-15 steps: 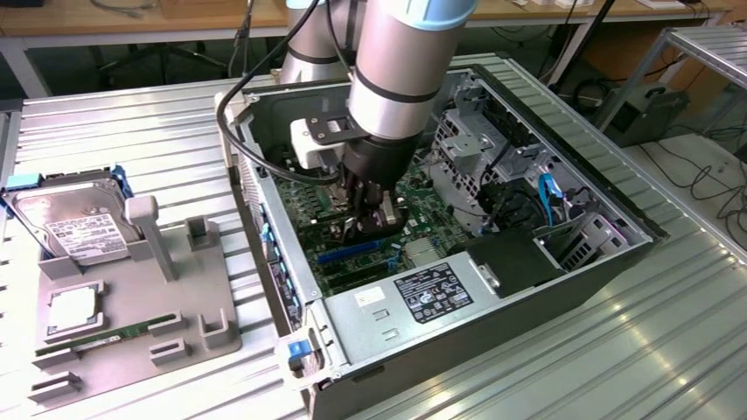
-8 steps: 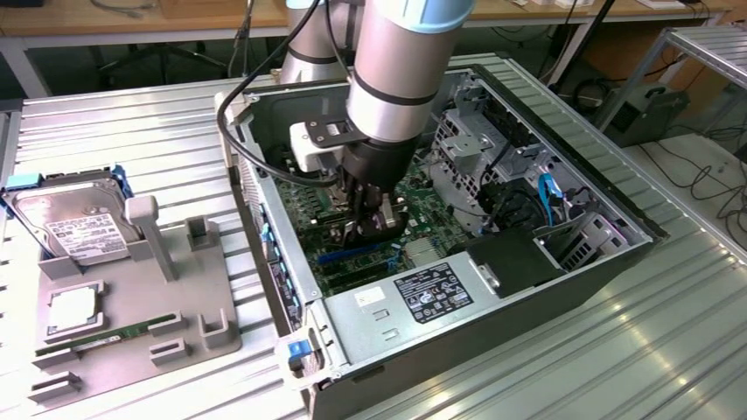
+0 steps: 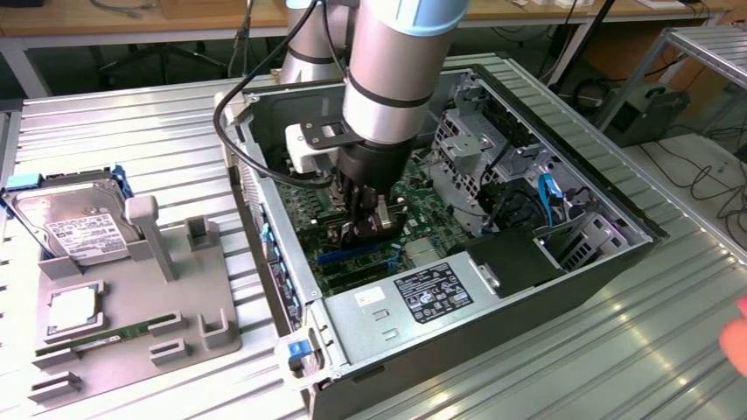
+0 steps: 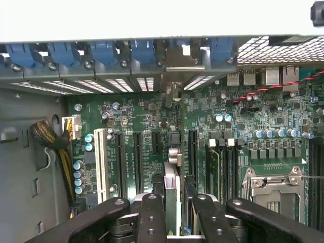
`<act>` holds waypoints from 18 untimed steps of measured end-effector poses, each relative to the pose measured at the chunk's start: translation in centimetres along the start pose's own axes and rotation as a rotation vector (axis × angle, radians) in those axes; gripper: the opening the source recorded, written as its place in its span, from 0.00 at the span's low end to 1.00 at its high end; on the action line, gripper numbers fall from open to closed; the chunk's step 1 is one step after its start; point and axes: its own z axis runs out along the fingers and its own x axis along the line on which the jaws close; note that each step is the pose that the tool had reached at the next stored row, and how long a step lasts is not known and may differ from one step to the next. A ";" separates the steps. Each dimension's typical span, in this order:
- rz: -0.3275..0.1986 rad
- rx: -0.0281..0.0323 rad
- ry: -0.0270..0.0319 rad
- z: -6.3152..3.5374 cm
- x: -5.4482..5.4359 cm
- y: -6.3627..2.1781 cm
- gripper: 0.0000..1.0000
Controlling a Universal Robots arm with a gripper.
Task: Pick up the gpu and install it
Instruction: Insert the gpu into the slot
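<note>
GPU [image 4: 171, 174] is seen edge-on in the wrist view, a thin card standing upright between the pincer fingers [image 4: 152, 215], with its silver bracket end [image 4: 178, 59] up against the rear slot openings of the case. The pincer [image 3: 364, 220] is clamped on the card, deep inside the open computer case [image 3: 607, 262], low over the green motherboard [image 3: 432, 197]. So the pick-up is done, I judge, and the card is already lined over an expansion slot [image 4: 193, 152]; whether it is fully seated I cannot tell. On the counter [image 3: 140, 131], the grey holder tray [image 3: 129, 324] has the hard drive [image 3: 70, 223] and the RAM stick [image 3: 100, 339]. Room is tight: the case wall with blue latches [image 4: 104, 53] is just beside the bracket, neighbouring slots stand on both sides, and the drive cage [image 3: 473, 144] is near the arm.
</note>
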 end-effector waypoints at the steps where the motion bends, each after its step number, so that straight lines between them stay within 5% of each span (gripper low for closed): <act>1: 0.000 0.0000 0.0000 0.08 0.0 0.00 0.26; 18: -0.010 -0.0004 0.0017 0.98 0.0 -0.02 0.26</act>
